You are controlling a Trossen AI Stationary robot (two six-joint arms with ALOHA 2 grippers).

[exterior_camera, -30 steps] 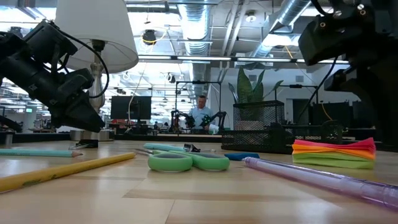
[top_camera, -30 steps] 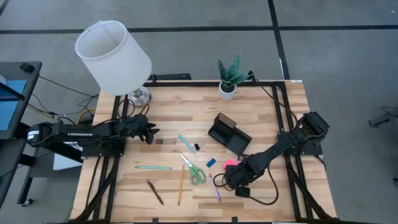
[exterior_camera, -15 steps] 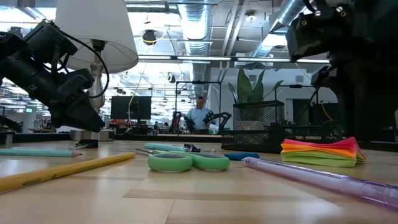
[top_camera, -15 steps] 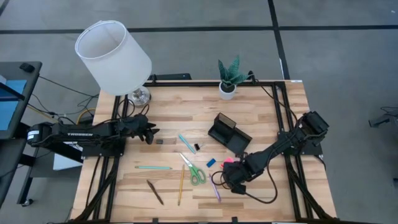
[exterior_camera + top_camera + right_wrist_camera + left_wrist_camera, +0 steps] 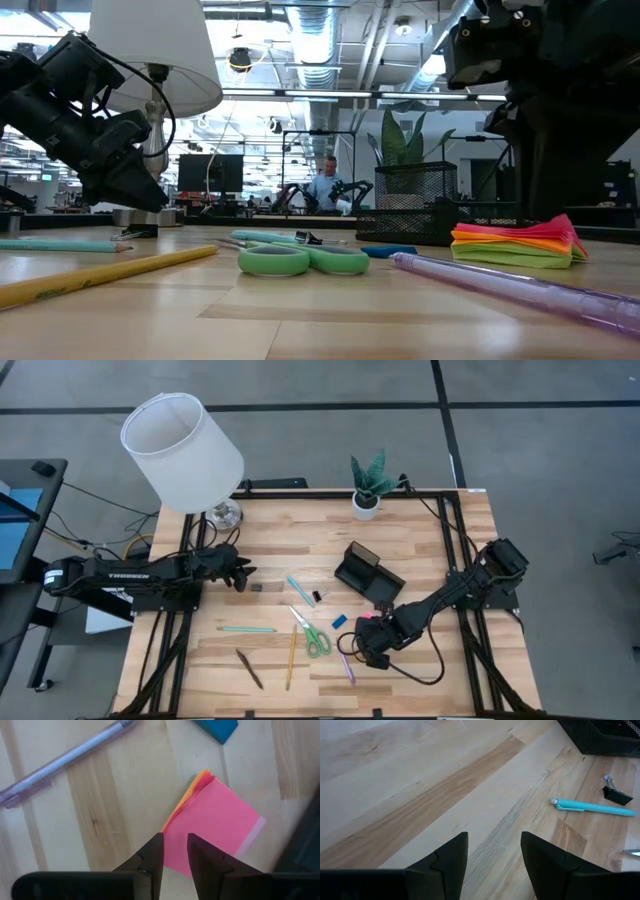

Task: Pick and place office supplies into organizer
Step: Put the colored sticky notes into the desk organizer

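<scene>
Your right gripper [image 5: 174, 851] has crept over the pad [image 5: 212, 827], jaws narrowly parted astride its near edge, not yet gripping; the pad has shifted slightly. Organizer [image 5: 368, 573] waits just beyond. Left gripper [image 5: 240, 574] idles, jaws released.

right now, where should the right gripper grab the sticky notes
Grip the sticky notes by the fanned corner nearest the right gripper, coming from above with one finger on each edge. The pad lies flat on the table, and its corner sheets lift slightly.
</scene>
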